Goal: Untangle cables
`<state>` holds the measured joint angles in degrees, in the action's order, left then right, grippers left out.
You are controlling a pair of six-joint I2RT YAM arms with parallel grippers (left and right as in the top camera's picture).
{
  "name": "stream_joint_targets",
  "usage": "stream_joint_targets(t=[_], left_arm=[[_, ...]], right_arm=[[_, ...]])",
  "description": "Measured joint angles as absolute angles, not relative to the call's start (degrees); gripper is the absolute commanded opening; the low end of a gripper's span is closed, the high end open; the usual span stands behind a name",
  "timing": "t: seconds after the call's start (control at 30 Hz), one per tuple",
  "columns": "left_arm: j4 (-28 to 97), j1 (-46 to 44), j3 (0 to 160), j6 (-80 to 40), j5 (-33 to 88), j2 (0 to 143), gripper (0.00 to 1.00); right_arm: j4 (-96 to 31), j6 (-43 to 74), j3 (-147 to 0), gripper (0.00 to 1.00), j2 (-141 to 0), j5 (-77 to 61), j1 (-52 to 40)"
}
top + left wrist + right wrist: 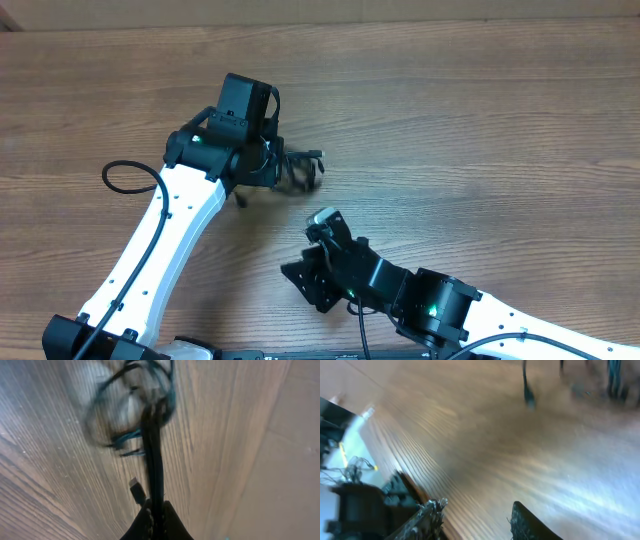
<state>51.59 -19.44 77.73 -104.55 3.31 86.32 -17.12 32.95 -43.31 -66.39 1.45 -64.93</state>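
On my overhead view the cables (300, 172) sit as one small dark bundle just above the middle of the frame. They are right at the tip of the left arm (170, 220), which reaches up from the lower left corner. One plug end (317, 155) pokes out of the bundle toward the right.

From the left wrist I see the left jaws pressed together at the bottom of the frame. They pinch a few strands of the cables (152, 450) that run straight up to a blurred knot of loops in the upper middle. A small plug (135, 491) shows just left of those strands, close to the fingertips.

The right arm (420, 300) comes in from the lower right of the overhead view. Its tip is below and a little right of the bundle, apart from it. The right wrist picture is smeared, but I can make out the right jaws standing apart at the bottom edge. One finger (430, 515) is left of centre and the other right of it, with only bare table (485, 450) between them and nothing gripped. There the cables (615, 377) are dark streaks at the top right, with one dark end (527, 392) in the upper middle.
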Motion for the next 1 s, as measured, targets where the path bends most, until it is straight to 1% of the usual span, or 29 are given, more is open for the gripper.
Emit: stream_joint_targets(t=[0.13, 0.2, 0.37, 0.5, 0.63, 0.7, 0.77, 0.8, 0.83, 0.93, 0.97, 1.0], left_arm=[[51.4, -19.4, 77.7, -104.6, 3.4, 86.3, 0.04], [51.4, -19.4, 77.7, -104.5, 3.5, 86.3, 0.04], [51.9, -19.4, 77.7, -104.4, 3.9, 86.3, 0.04], [52.3, -19.4, 77.7, -102.9, 4.9, 86.3, 0.04], [52.3, -19.4, 77.7, -101.8, 5.3, 86.3, 0.04], [52.3, -19.4, 77.7, -101.6, 5.4, 86.3, 0.04], [52.2, -19.4, 77.7, -101.6, 5.4, 86.3, 0.04], [52.3, -19.4, 77.7, -101.6, 5.4, 86.3, 0.04], [52.3, -19.4, 77.7, -101.8, 5.4, 86.3, 0.05], [52.7, -19.4, 77.7, -102.8, 5.4, 86.3, 0.05], [52.9, -19.4, 77.7, -103.5, 5.4, 86.3, 0.04], [53.4, -19.4, 77.7, -104.2, 5.4, 86.3, 0.05]], right_arm=[[-20.3, 36.3, -43.3, 0.45, -66.6, 1.3, -64.9], [-20.0, 38.1, -43.3, 0.48, -67.3, 1.3, -64.9], [-16.3, 41.0, -43.3, 0.48, -72.2, 1.3, -64.9], [-15.2, 42.1, -43.3, 0.49, -73.0, 1.8, -64.8], [-17.2, 43.0, -43.3, 0.61, -70.4, 1.9, -62.8], [-18.9, 43.4, -43.2, 0.63, -67.5, 2.0, -60.5], [-20.8, 43.6, -43.2, 0.61, -64.4, 1.9, -57.8], [-21.4, 43.9, -43.2, 0.57, -63.5, 1.7, -57.0], [-22.3, 44.5, -43.3, 0.55, -62.8, 1.5, -56.1], [-23.4, 49.5, -42.9, 0.43, -63.3, -0.3, -55.2], [-22.7, 52.3, -42.4, 0.40, -64.2, -0.9, -55.3], [-21.6, 54.6, -41.7, 0.40, -65.3, -1.5, -55.4]])
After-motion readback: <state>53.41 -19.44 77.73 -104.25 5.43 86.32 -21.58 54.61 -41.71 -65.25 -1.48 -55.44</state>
